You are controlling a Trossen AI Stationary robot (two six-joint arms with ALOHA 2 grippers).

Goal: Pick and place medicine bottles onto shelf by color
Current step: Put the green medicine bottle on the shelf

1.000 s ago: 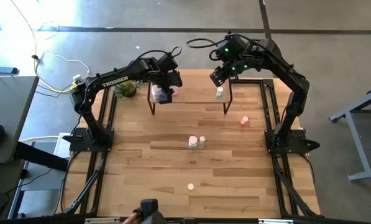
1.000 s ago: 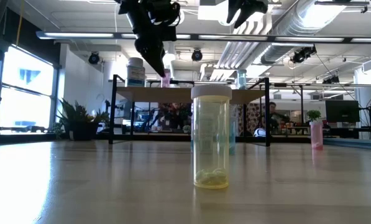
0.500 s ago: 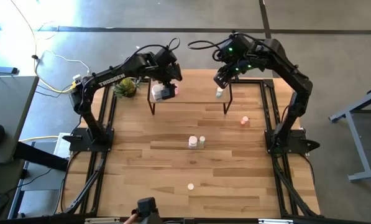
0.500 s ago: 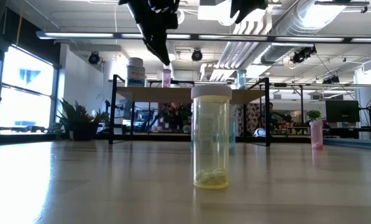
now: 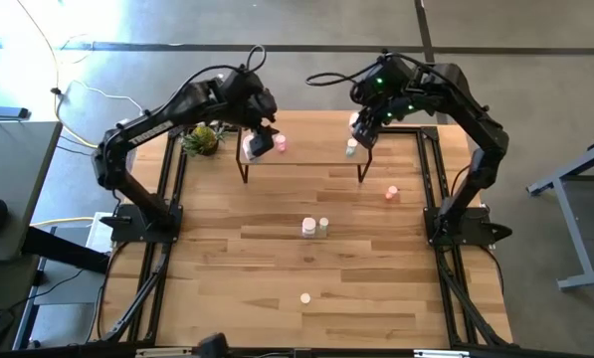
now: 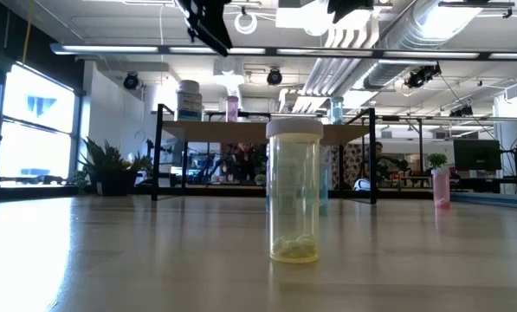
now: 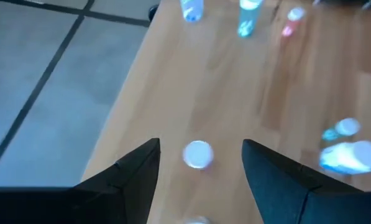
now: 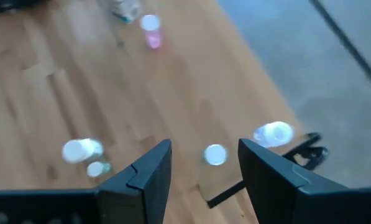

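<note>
The shelf (image 5: 306,149) stands at the table's far side. On it stand a large white bottle (image 6: 188,100), a pink bottle (image 6: 232,107) and a greenish bottle (image 6: 336,109). My left gripper (image 7: 201,168) is open and empty, high above the pink bottle (image 5: 280,144), whose white cap (image 7: 197,154) shows between the fingers. My right gripper (image 8: 204,165) is open and empty above the shelf's right end, over the greenish bottle (image 5: 351,149). A pale yellow bottle (image 6: 294,191) stands on the table near the front. Two bottles (image 5: 315,227) stand mid-table, and a pink one (image 5: 391,193) stands toward the right.
A green leafy plant (image 5: 203,139) sits at the table's far left corner, beside the shelf. The shelf's dark legs (image 5: 244,169) stand on the tabletop. Bare wood lies between the shelf and the loose bottles.
My left gripper has gone up and a little toward the far edge, away from the pink bottle, which stays standing on the shelf. My right gripper has shifted slightly toward the table's right edge above the shelf's right end.
</note>
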